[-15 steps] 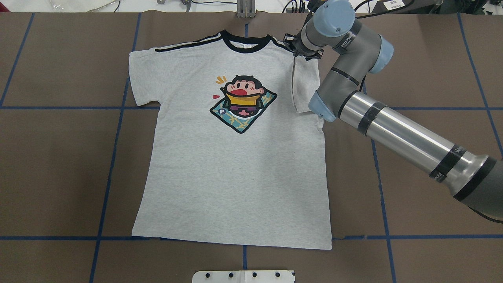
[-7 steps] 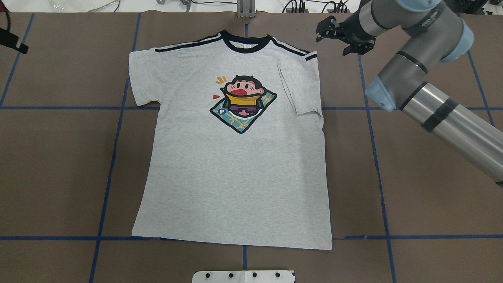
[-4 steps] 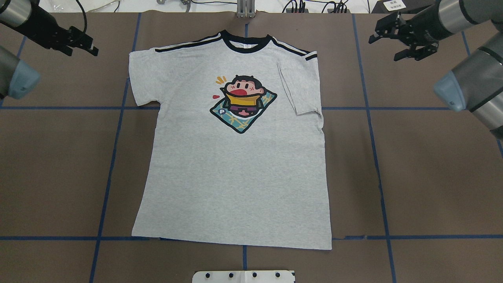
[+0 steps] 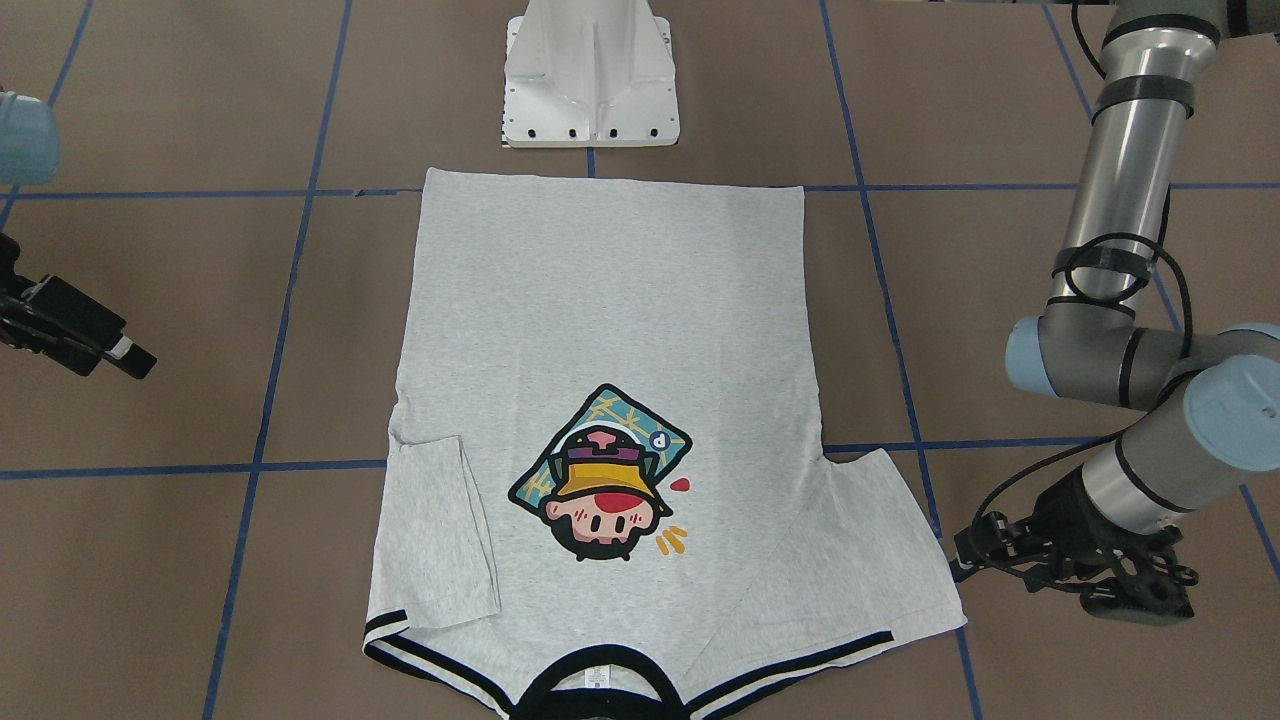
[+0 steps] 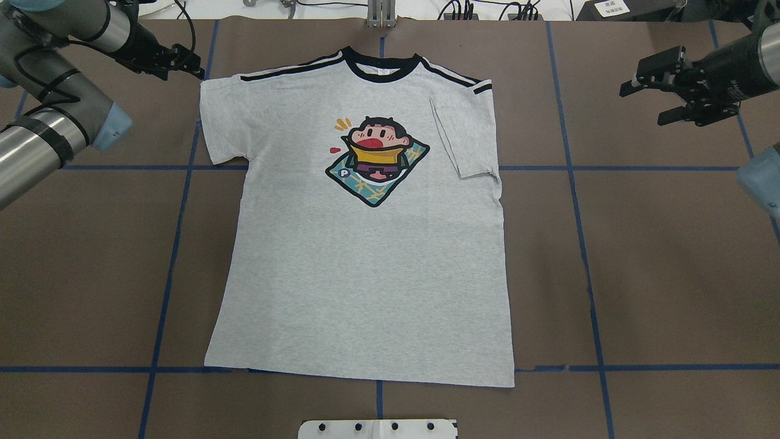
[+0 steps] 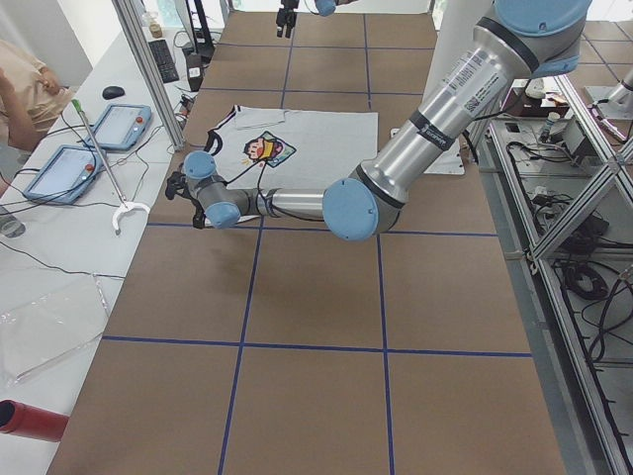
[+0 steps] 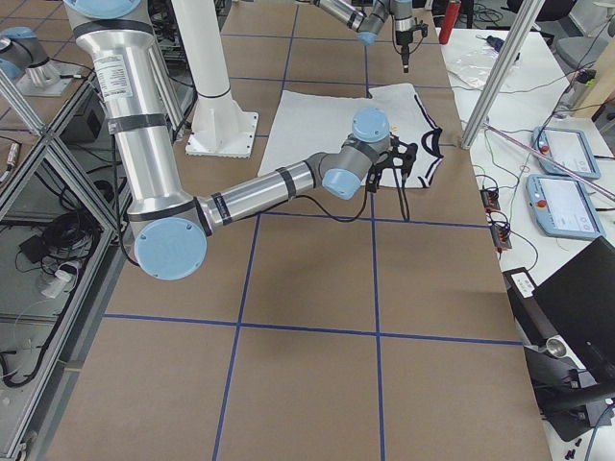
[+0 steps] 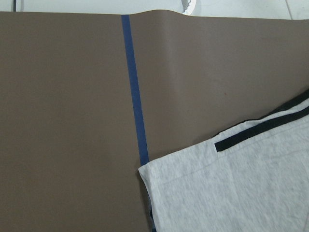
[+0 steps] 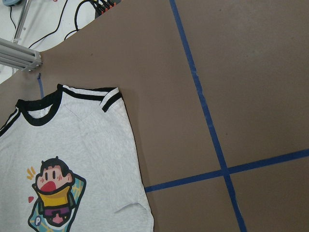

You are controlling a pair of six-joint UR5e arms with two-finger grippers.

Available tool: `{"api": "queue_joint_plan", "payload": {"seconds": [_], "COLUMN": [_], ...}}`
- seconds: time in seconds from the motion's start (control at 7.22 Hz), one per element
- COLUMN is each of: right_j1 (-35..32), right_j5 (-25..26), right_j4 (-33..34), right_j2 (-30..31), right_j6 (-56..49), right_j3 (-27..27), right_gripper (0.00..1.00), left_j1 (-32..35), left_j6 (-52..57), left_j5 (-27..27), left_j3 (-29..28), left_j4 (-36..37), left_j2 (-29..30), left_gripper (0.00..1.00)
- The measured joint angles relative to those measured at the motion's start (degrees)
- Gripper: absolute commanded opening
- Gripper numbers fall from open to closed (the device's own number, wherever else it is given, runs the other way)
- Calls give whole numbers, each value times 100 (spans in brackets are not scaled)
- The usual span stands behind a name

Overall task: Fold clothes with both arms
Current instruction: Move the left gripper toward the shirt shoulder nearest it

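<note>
The grey T-shirt lies flat, print up, collar at the far edge. Its right sleeve is folded in over the body; its left sleeve lies spread out. My left gripper is open and empty, just beyond the left sleeve's shoulder corner; it also shows in the front-facing view. The left wrist view shows that sleeve corner but no fingers. My right gripper is open and empty, raised far to the right of the shirt. The right wrist view shows the shirt from above.
The brown table cover carries a grid of blue tape lines. The white pedestal base stands at the near edge behind the shirt's hem. A side table with tablets and a person runs along the far edge.
My right gripper let go of the folded right sleeve and drew away to the right. My left arm came in from the left, up to the left sleeve's shoulder corner.
</note>
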State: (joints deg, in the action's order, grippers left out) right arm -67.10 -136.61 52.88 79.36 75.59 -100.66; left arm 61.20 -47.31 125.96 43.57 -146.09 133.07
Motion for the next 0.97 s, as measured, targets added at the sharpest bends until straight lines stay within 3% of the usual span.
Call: {"api": "queue_joint_plan", "payload": {"seconds": [0.14,0.28,0.97], "right_j1": [0,-1,3], "right_j5": [32,63,172], "right_j4": [-14,-20,-23], "right_j2": [147,237,341], "right_j6": [0,0,0], "right_j3": [-132,-206,-312], "right_gripper": [100,100,100], "left_j1": [-97,-146,-200], "left_j6": [-19,-23,-26], "left_j5": [-174,-261,-510], "left_j3": [-344,-601,-1111], "left_j4": [-184,-307,-473], "left_j2": [167,269,492], "left_gripper": [56,49,41]}}
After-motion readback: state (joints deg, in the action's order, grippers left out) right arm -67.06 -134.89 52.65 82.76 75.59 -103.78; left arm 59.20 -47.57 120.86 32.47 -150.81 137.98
